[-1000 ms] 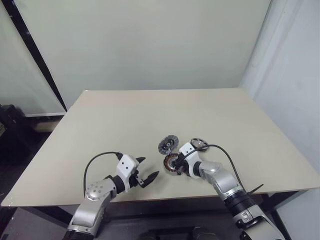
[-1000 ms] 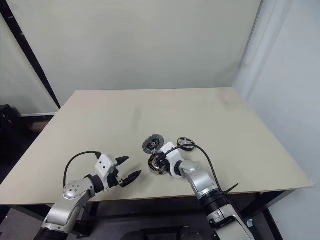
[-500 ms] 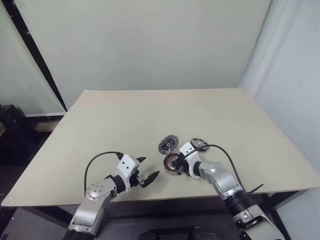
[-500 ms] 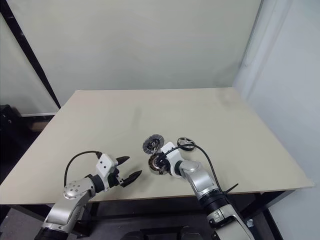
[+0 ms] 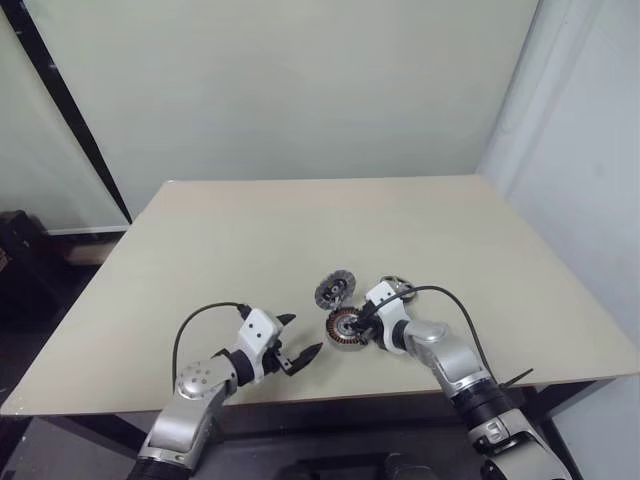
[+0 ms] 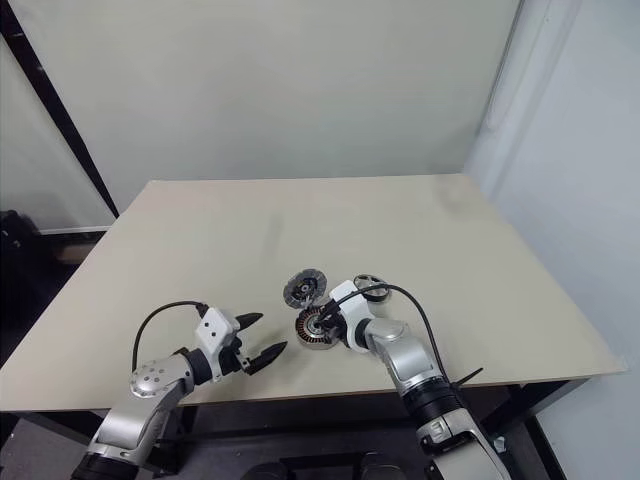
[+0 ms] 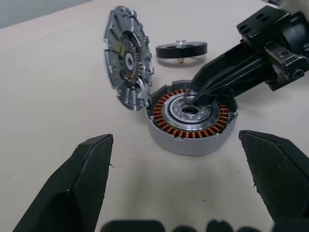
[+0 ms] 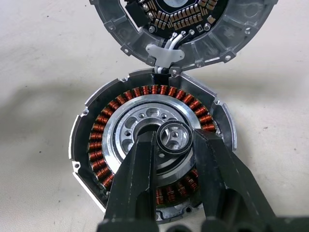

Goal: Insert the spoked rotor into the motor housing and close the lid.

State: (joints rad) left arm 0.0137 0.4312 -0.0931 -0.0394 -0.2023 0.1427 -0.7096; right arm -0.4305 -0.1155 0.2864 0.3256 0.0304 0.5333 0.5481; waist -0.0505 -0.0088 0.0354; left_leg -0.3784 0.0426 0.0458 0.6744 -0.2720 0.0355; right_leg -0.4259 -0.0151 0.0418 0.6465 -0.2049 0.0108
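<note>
The motor housing [image 8: 96, 145], a round shell with copper windings around a silvery centre, lies on the table near the front. Its lid [image 7: 126, 58], a grey ribbed disc, stands tilted open at the housing's rim, joined to it by a small hinge piece. The spoked rotor [image 7: 181, 48], a dark disc with a short shaft, lies flat on the table just behind the housing. My right gripper [image 8: 171, 137] is over the housing's centre, shut on a thin dark washer ring [image 8: 161, 145]. My left gripper [image 5: 300, 335] hovers open to the left of the housing, holding nothing.
The tan table [image 5: 300, 230] stretches wide behind and to both sides of the parts. A black cable [image 5: 450, 305] loops from my right wrist over the table near its front edge.
</note>
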